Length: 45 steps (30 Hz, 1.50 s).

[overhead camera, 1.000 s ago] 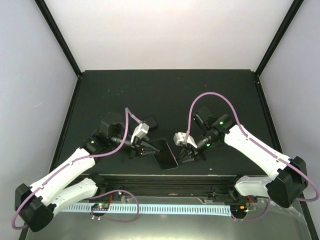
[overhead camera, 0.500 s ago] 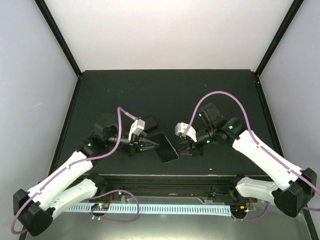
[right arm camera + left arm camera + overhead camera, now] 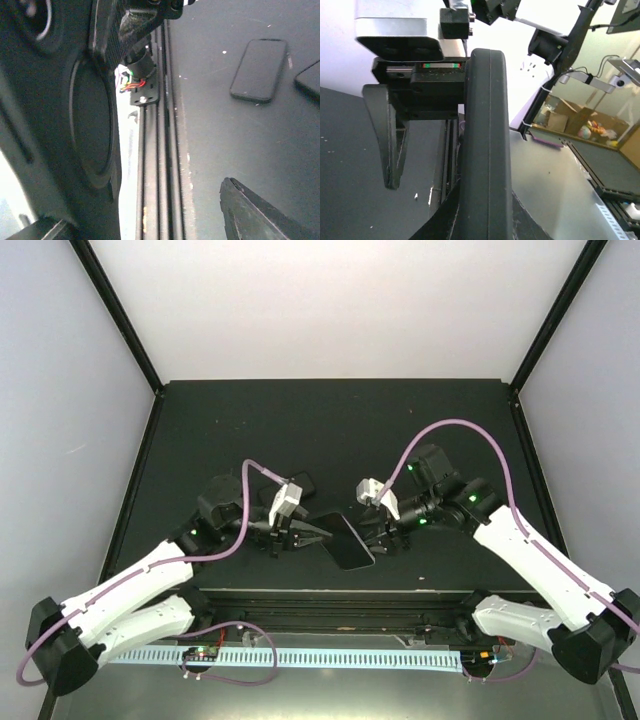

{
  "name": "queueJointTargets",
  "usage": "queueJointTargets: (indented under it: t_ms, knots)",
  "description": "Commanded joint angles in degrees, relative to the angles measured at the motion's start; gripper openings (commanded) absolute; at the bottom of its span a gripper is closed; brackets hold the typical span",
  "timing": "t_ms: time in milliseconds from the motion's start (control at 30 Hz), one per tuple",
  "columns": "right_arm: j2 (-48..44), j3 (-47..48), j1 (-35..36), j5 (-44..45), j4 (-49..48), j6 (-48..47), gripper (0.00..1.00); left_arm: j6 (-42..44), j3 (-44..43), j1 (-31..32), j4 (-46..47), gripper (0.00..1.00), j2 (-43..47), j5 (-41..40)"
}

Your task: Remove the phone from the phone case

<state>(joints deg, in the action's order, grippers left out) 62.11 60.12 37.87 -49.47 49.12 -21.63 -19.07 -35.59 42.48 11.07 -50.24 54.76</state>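
The phone in its dark phone case (image 3: 350,543) hangs high above the table, screen up. My left gripper (image 3: 312,533) is shut on its left end. In the left wrist view the case (image 3: 485,150) shows edge-on, running up from between my jaws. My right gripper (image 3: 380,533) stands open at the case's right end; one of its fingers (image 3: 390,150) hangs left of the case edge. In the right wrist view a broad dark surface (image 3: 85,125), probably the case back, fills the left, and one finger (image 3: 255,210) shows at the lower right.
A bare dark phone (image 3: 259,70) lies flat on the black table (image 3: 330,430), with another dark slab (image 3: 310,80) beside it; from above they (image 3: 303,483) show just behind the left gripper. A black rail (image 3: 160,165) runs along the table's near edge.
The right gripper has opened and moved up and back at the case's right end. The left gripper has carried the cased phone a little to the right.
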Motion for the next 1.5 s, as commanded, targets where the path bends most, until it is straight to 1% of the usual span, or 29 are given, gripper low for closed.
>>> queueJointTargets:
  t_ms: [0, 67, 100, 133, 200, 300, 333, 367, 433, 500, 533, 600, 633, 667, 733, 833, 900, 967, 1033, 1100, 1167, 1200, 1233, 1333, 1467]
  knots:
    - [1.22, 3.73, 0.62, -8.27, -15.46, 3.89, 0.64, -0.24, -2.37, 5.15, -0.16, 0.01, -5.32, 0.75]
    - [0.54, 3.78, 0.62, -7.64, -14.27, 3.16, 0.64, 0.01, -3.22, 5.19, -1.23, 0.01, -6.83, -1.17]
    - [0.1, 3.84, 0.62, -7.07, -13.59, 2.97, 0.62, 0.07, -3.66, 5.19, -1.62, 0.01, -7.47, -2.25]
    - [-0.54, 3.86, 0.63, -6.44, -12.92, 3.02, 0.58, 0.18, -4.3, 5.18, -2.17, 0.02, -7.89, -3.87]
    - [-1.99, 3.72, 0.56, -4.5, -12.68, 4.6, 0.41, 0.59, -5.12, 5.16, -3.0, 0.02, -8.6, -7.75]
    - [-4.64, 2.57, 0.54, -0.69, -13.81, 8.28, 0.11, -0.09, -5.98, 5.11, -2.98, 0.02, -9.42, -15.51]
    - [-5.65, 1.84, 0.47, 0.44, -14.4, 10.04, 0.05, -0.19, -6.16, 5.1, -2.53, 0.02, -9.62, -18.56]
    - [-6.36, 1.13, 0.45, 0.93, -14.94, 11.31, 0.01, -0.63, -6.51, 5.0, -2.14, 0.01, -10.12, -21.97]
    - [-7.15, -0.58, 0.39, 1.34, -15.91, 13.89, 0.01, -1.57, -7.76, 4.55, -1.68, 0.02, -11.22, -30.42]
    - [-8.0, -2.94, 0.15, 3.21, -17.87, 17.69, 0.01, -2.02, -9.61, 3.4, -0.96, 0.03, -12.79, -35.63]
    - [-8.43, -4.46, -0.23, 4.68, -19.3, 20.1, 0.01, -2.33, -10.72, 2.87, -0.7, 0.1, -13.64, -37.84]
    - [-9.36, -8.37, -1.42, 8.84, -22.51, 25.23, 0.01, -3.92, -12.58, 1.73, -0.52, 0.44, -14.8, -42.85]
    - [-9.69, -9.98, -2.41, 10.25, -24.07, 27.8, 0.01, -4.85, -13.42, 1.39, -0.6, 0.59, -15.07, -45.48]
    - [-9.91, -11.94, -3.54, 11.02, -25.78, 30.62, 0.01, -5.16, -13.94, 1.24, -0.5, 0.69, -15.19, -48.26]
    - [-10.0, -16.99, -5.96, 12.41, -30.63, 35.78, 0.01, -4.04, -14.26, 1.25, 0.7, 0.79, -15.07, -53.59]
    - [-7.44, -21.61, -9.01, 17.14, -36.32, 40.19, 0.01, -1.28, -15.11, 1.42, 2.15, 0.87, -15.52, -62.5]
    - [-5.09, -22.72, -11.37, 19.08, -38.72, 41.74, 0.01, 0.35, -16.11, 1.36, 1.96, 0.88, -16.46, -66.52]
    - [-3.09, -23.57, -13.34, 20.73, -40.87, 44.23, 0.01, 0.48, -16.72, 1.58, 0.53, 0.89, -17.43, -68.59]
    - [-1.81, -24.2, -14.38, 24.2, -41.46, 46.47, 0.01, 0.22, -16.46, 2.48, -1.31, 0.89, -18.21, -70.42]
    - [-1.38, -24.43, -14.4, 30.71, -40.51, 48.92, 0.01, 1.01, -15.28, 4.54, -2.63, 0.89, -19.38, -73.02]
    - [-1.28, -24.71, -14.49, 37.46, -39.38, 51.06, 0.01, 2.13, -13.29, 7.28, -2.39, 0.86, -20.22, -74.26]
    - [-1.02, -25.15, -14.55, 39.06, -39.51, 51.66, 0.01, 2.62, -12.34, 8.85, -2.22, 0.84, -20.65, -75.22]
    - [-0.57, -25.62, -14.76, 39.05, -40.1, 51.99, 0.01, 3.18, -11.45, 10.77, -2.12, 0.83, -21.01, -76.25]
    - [0.95, -25.84, -15.02, 35.39, -40.73, 53.21, 0.01, 7.02, -9.72, 17.5, -1.22, 0.8, -22.71, -78.92]
    - [3.63, -26.25, -15.03, 32.75, -41.25, 54.25, 0.01, 11.91, -8.37, 23.4, 2.72, 0.81, -28.71, -83.0]
